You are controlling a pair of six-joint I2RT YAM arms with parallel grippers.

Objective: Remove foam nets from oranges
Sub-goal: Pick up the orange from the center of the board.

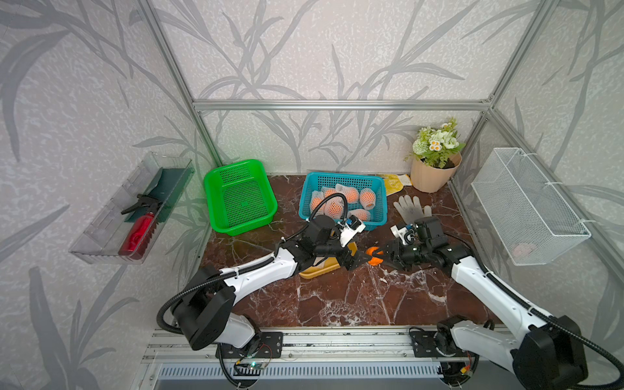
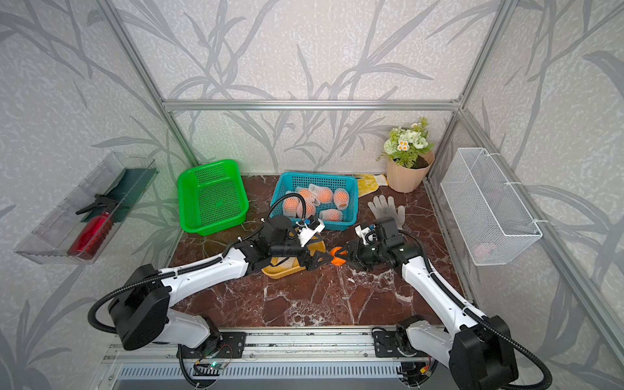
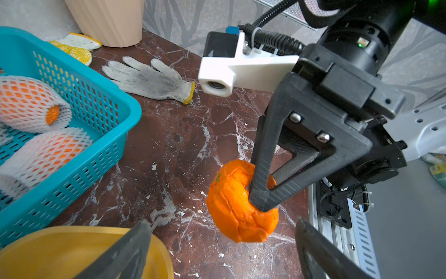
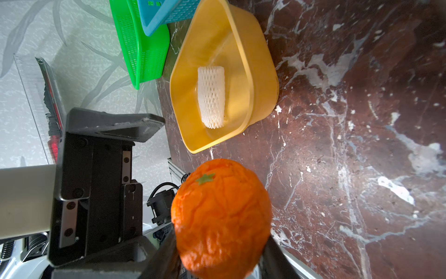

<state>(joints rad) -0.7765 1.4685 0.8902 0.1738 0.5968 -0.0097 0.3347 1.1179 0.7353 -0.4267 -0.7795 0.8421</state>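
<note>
While the right pincer [image 1: 381,257] pinches a bare orange [image 4: 220,217] over the worktop [image 1: 354,297], the left pincer [image 1: 359,260] gapes wide and empty beside it; one foam net [image 4: 211,96] lies in the yellow tub [image 4: 263,72].

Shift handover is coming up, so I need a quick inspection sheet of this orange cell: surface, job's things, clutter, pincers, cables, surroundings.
Surface: marble table, white crumbs scattered.
Job's things: bare orange in the right pincer; netted oranges in the blue basket; one empty net in the yellow tub.
Clutter: grey glove, yellow glove, flower pot, green basket.
Pincers: left pincer open, holding nothing, beside the orange; right pincer shut on the orange.
Cables: black hose arcs over the blue basket.
Surroundings: wire basket and clear tray with red bottle on the side walls.
</note>
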